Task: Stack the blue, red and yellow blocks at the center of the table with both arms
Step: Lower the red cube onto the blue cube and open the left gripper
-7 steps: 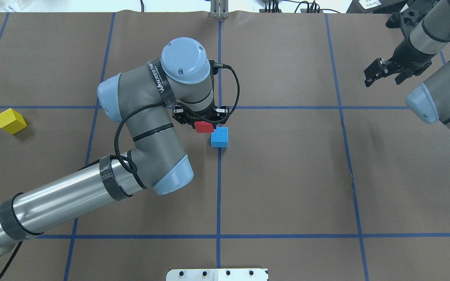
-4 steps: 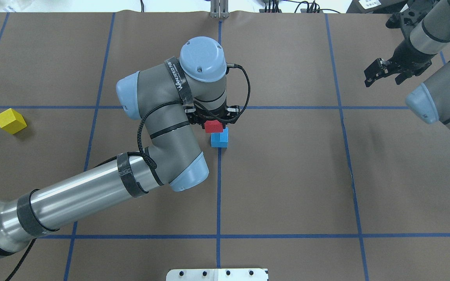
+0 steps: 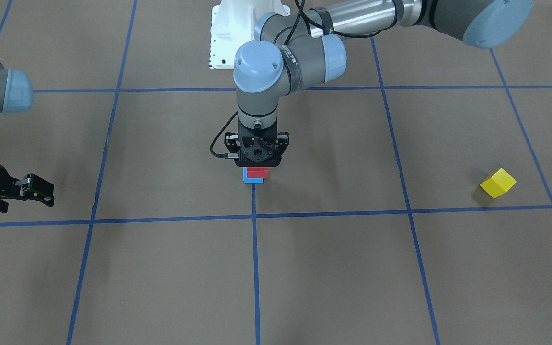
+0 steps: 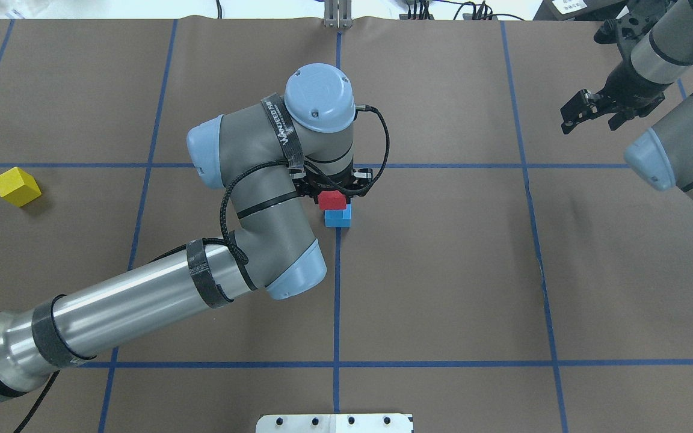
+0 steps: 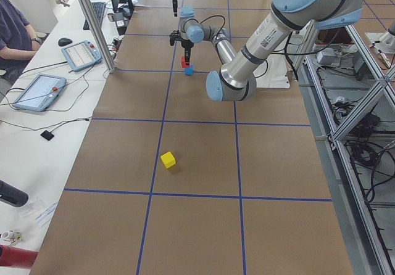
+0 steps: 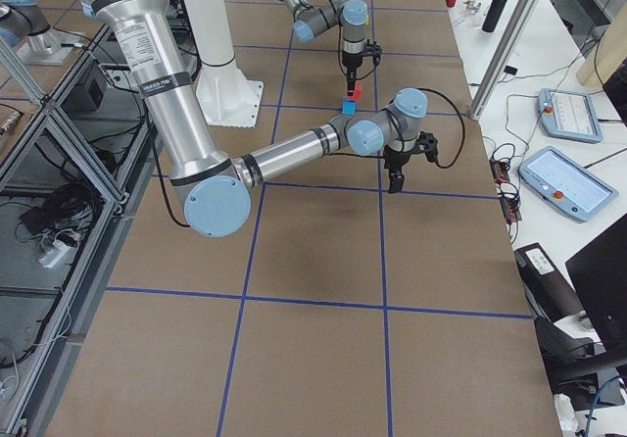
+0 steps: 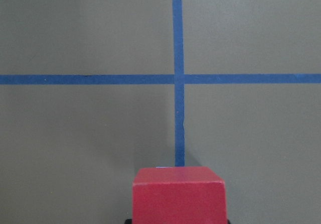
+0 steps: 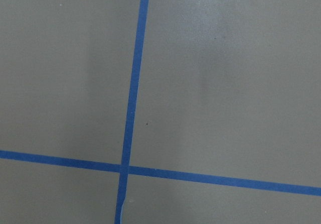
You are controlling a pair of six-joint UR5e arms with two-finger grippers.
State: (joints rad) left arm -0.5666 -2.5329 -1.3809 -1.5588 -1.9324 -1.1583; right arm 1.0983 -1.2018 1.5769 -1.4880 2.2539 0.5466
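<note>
Red block (image 4: pixel 332 200) over blue block (image 4: pixel 338 219) mid-frame, left gripper (image 4: pixel 332 192) clamped on it; we judge release pending; yellow block (image 4: pixel 17 186) at left edge lies unstacked.

Blocks: 3 total, i.e. 1 red block (image 4: pixel 332 201), 1 blue block (image 4: pixel 339 219), 1 yellow block (image 4: pixel 17 186). Arms: 2, i.e. left arm (image 4: pixel 142 294) & right arm (image 4: pixel 683 150). Grippers: 2, 1 per arm, i.e. left gripper (image 4: pixel 332 196) & right gripper (image 4: pixel 590 117). 1 table (image 4: pixel 443 270). 1 white pedestal (image 3: pixel 228 33). Ext. left view: 2 tablets, near tablet (image 5: pixel 38 92) & far tablet (image 5: pixel 79 54); 1 person (image 5: pixel 15 31).
</note>
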